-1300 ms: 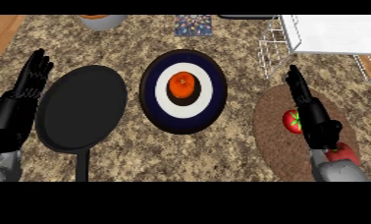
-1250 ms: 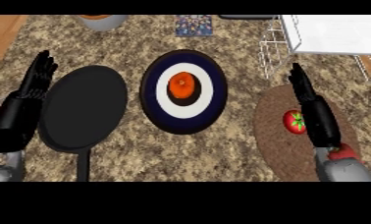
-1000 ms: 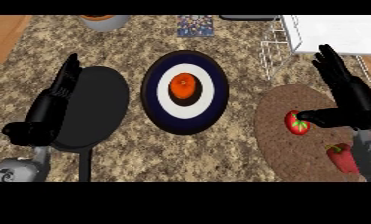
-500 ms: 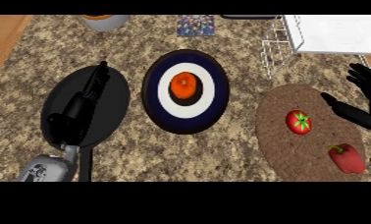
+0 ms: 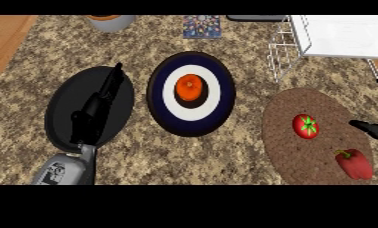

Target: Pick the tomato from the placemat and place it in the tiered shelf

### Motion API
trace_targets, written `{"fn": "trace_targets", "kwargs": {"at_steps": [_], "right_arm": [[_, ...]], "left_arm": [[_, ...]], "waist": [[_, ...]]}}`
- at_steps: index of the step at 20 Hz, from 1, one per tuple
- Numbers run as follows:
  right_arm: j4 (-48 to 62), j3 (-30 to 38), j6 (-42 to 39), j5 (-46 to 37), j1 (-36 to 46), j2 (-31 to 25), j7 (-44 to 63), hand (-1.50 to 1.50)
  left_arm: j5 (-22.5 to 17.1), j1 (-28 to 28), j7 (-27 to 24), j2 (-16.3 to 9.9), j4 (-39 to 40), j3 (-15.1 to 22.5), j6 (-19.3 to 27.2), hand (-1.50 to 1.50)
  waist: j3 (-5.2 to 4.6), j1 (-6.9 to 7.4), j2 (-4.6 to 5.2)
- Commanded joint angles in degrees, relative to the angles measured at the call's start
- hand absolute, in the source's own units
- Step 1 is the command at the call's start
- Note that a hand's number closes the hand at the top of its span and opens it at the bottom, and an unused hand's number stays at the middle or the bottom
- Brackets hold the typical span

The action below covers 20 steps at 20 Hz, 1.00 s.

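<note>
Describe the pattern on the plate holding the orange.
The plate has a bullseye pattern in the head view: dark navy outer ring, white ring, dark centre under the orange.

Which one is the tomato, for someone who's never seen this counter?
Find the round brown placemat at the counter's right side, below the white wire shelf. Two red items lie on it. The tomato is the round one nearer the middle, with a green star-shaped top; the red pepper beside it is longer and lumpier.
</note>
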<state>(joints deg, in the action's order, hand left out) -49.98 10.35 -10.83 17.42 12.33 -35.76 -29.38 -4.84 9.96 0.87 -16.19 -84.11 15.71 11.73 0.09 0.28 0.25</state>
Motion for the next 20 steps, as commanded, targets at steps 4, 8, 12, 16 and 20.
{"fn": "trace_targets", "kwargs": {"at_steps": [4,8,12,16,20], "right_arm": [[-11.40,-5.29,-3.51,-5.16,-1.45,-6.46,9.04,-1.50],[-19.83,-7.84,-4.05,-7.23,-1.68,-10.15,18.91,-1.50],[-25.68,-12.29,-8.32,-11.84,-1.64,-16.28,25.32,-1.50],[-32.68,-15.93,-9.33,-16.82,-2.41,-19.44,31.76,-1.50],[-41.15,-16.63,-9.20,-18.21,-2.27,-18.26,41.99,-1.50]], "left_arm": [[-0.39,-0.35,1.51,-0.08,-0.23,-1.30,-1.67,0.00],[1.23,0.77,0.84,1.85,1.41,-1.46,0.42,0.00],[2.42,0.47,0.31,2.53,1.82,-0.44,0.81,0.00],[1.44,-1.20,0.18,0.75,-0.35,-1.52,-1.01,0.00],[0.62,-0.49,0.72,0.39,0.74,-3.22,-3.15,0.00]], "waist": [[-0.20,-0.75,-0.55],[-0.25,-1.17,-0.58],[-0.28,-1.13,-0.60],[-0.22,-0.70,-0.67],[-0.15,-0.53,-0.43]]}}
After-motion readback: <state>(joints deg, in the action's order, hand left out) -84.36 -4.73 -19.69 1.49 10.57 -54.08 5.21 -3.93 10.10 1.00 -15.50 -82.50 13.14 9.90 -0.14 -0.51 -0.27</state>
